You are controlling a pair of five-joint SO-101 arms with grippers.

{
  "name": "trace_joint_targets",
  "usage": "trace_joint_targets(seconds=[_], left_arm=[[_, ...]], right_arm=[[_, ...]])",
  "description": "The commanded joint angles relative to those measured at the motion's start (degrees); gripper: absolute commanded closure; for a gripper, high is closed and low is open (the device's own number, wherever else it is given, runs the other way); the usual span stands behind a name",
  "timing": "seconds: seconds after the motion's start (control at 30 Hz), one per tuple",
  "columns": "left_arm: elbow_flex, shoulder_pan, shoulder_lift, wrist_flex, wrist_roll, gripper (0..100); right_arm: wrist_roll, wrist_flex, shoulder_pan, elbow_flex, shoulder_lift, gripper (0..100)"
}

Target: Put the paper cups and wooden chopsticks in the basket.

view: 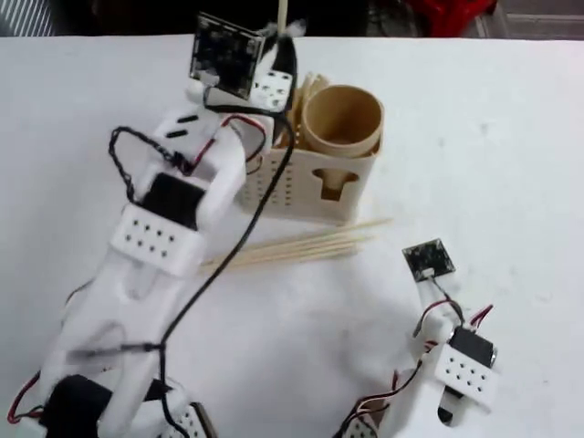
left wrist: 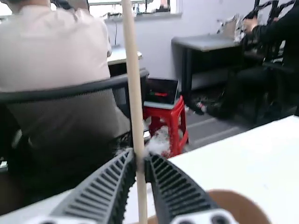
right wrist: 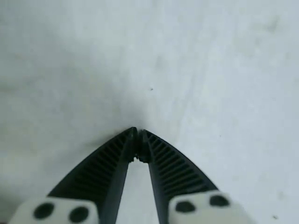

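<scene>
My left gripper (left wrist: 140, 161) is shut on a single wooden chopstick (left wrist: 130, 79), which stands upright between its fingers. In the high view this gripper (view: 281, 46) is above the back left corner of the beige basket (view: 310, 187), with the chopstick (view: 282, 13) sticking up past it. A brown paper cup (view: 342, 119) sits inside the basket, and its rim (left wrist: 236, 205) shows just below the left gripper. Several more chopsticks (view: 306, 245) lie in a bundle on the table in front of the basket. My right gripper (right wrist: 137, 136) is shut on nothing, just over the bare white table.
The right arm (view: 461, 360) is folded at the table's front right, apart from the chopsticks. The left arm (view: 155, 246) stretches diagonally from the front left to the basket. A seated person and a red stool (left wrist: 163, 119) are beyond the table's far edge.
</scene>
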Motion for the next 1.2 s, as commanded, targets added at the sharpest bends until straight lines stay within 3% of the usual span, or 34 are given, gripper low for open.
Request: trace_joint_targets(seconds=[0.0,0.1,0.27,0.37,0.57,0.7,0.8,0.93,1.17], left_arm=[[0.7,-2.5,1.5,-2.4,0.8,91],[-0.1,-2.9,0.5,1.8,0.6,86],[-3.7,-2.9,-3.9,11.0,0.5,86],[-6.0,-2.9,-8.2,22.1,0.1,86],[-6.7,-0.2,-17.6,48.0,-11.7,86],[-1.9,1.8,-20.4,57.5,-18.7,86],[6.8,3.6,-17.8,55.8,-25.0,86],[17.1,5.1,-7.2,46.3,-30.7,86],[17.5,7.2,12.6,34.7,-34.5,86]], right_arm=[[-0.4,-1.0,-1.9,0.1,0.0,98.1],[-0.4,-1.0,-1.9,0.1,0.0,98.1],[-0.4,-1.0,-1.9,0.1,0.0,98.1],[-0.4,-1.0,-1.7,0.1,0.0,98.1],[-0.4,-1.0,-1.7,0.1,0.0,98.1],[-0.4,-1.0,-1.8,0.1,0.0,98.1],[-0.4,-1.0,-1.9,0.1,0.0,98.1],[-0.4,-1.0,-1.9,0.1,0.0,98.1],[-0.4,-1.0,-1.9,0.1,0.0,98.1]])
